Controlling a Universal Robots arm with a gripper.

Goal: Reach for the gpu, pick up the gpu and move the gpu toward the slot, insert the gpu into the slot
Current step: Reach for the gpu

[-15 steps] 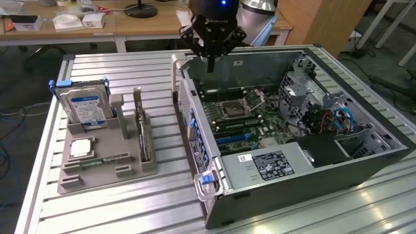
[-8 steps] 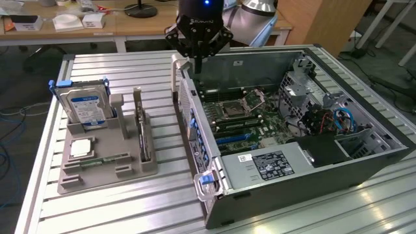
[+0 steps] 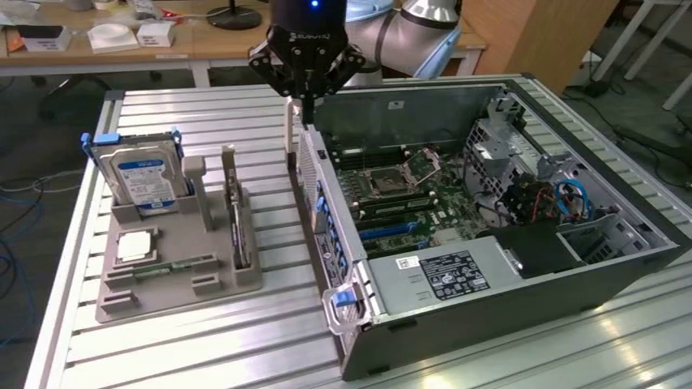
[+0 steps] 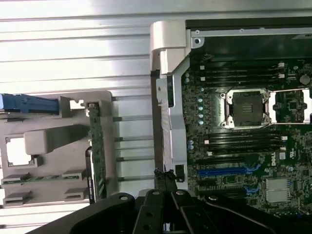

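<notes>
In the exterior view the open computer case [image 3: 487, 324] lies nearest, on the table's [image 3: 194, 348] near right part. The gripper [image 3: 306, 107] hangs above the case's far left corner, fingers drawn together on nothing. The gpu [image 3: 240, 223] stands on edge in the grey holder [image 3: 211, 239] toward the table's left edge. Its long axis runs near to far, below the fingertips and to the exterior view's left of them.

The wrist view has the gripper [image 4: 165, 176] closest, the gpu [image 4: 96, 156] edge-on, and the blue slot [image 4: 224, 171] along its full length.

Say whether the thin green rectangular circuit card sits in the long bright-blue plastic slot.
Out: the card stands on edge in the grey holder; the slot is bare.
</notes>
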